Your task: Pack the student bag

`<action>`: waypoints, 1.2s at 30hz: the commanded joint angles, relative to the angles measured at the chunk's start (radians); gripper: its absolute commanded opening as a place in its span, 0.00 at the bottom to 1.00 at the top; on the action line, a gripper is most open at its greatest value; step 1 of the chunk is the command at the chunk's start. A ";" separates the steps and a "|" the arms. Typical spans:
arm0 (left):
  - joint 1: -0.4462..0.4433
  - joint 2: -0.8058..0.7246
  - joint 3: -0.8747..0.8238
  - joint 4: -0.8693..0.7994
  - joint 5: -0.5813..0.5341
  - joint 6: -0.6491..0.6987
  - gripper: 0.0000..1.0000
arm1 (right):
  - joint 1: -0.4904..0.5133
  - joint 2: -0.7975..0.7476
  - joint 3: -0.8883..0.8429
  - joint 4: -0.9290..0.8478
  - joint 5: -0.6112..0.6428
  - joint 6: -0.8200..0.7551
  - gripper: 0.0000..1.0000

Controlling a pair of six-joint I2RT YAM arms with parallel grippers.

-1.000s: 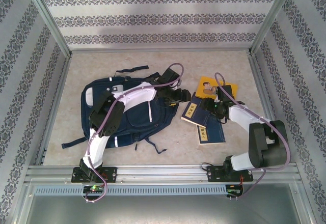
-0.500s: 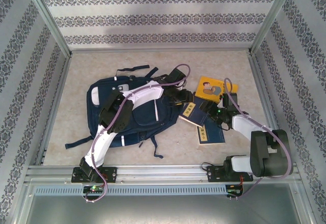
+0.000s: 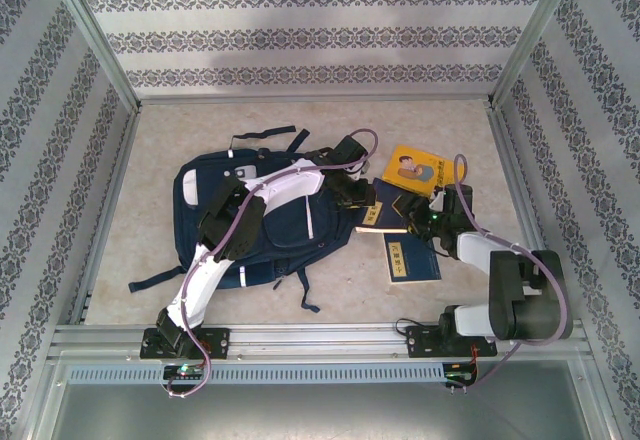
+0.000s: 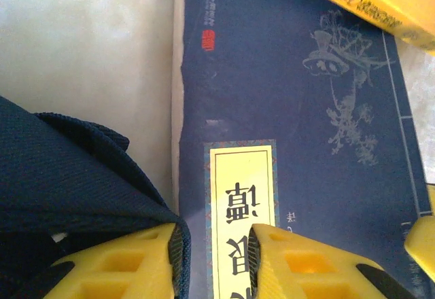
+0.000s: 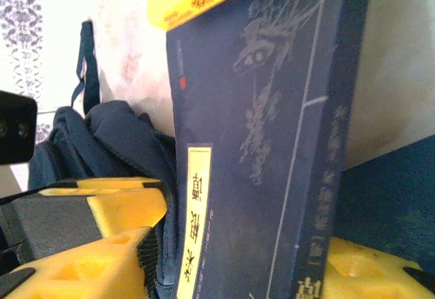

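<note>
The student bag (image 3: 280,235) lies flat on the table (image 3: 150,160), left of centre in the top view, with the left arm stretched across it. Against its right edge lies a blue book (image 3: 385,210), with a yellow book (image 3: 412,170) overlapping its upper corner and a second blue book (image 3: 412,260) below. The left fingers (image 4: 115,265) stand narrowly apart over bag edge and book, holding nothing. The right fingers (image 5: 102,244) straddle the blue book; whether they pinch it I cannot tell.

Navy white-striped student bag (image 3: 285,232), yellow book (image 3: 413,168)
</note>
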 commanded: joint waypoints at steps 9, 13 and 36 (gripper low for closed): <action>-0.001 -0.087 -0.080 -0.056 0.006 -0.003 0.50 | 0.017 -0.032 -0.012 -0.013 -0.033 -0.003 0.10; 0.056 -0.241 -0.205 0.001 -0.015 -0.058 0.63 | 0.025 -0.165 -0.044 -0.087 -0.025 0.025 0.03; 0.139 -0.685 -0.670 0.751 0.472 -0.326 0.81 | 0.187 -0.771 0.070 -0.208 -0.172 0.097 0.00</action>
